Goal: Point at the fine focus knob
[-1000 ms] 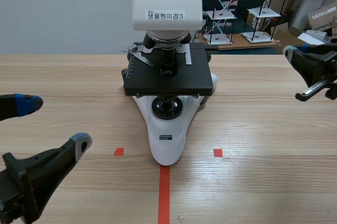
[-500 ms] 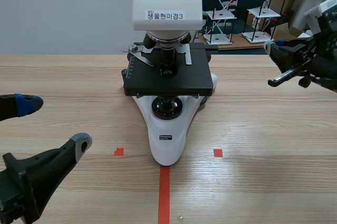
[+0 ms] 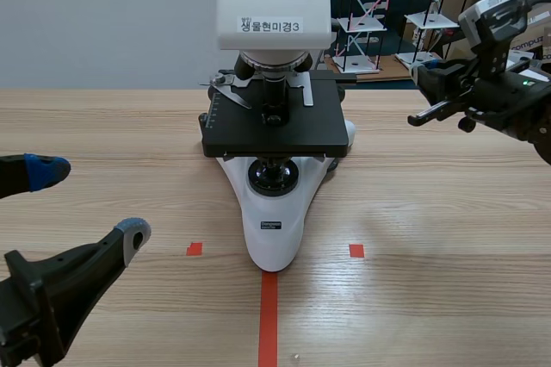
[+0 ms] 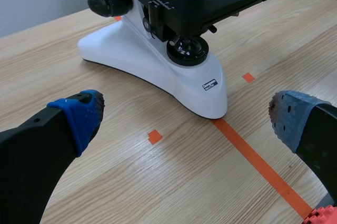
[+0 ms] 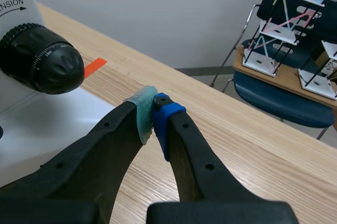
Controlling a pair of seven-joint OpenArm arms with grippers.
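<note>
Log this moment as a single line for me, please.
left tool: open | right tool: shut, apart from focus knob | microscope: upright

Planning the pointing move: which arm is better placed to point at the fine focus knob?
Right, probably. The right gripper is shut to a single tip, with the focus knob close ahead of it. The left gripper is open and low, before the microscope base.

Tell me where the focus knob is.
Right wrist view: the focus knob juts from the side of the microscope, ahead of the shut right tool.
</note>
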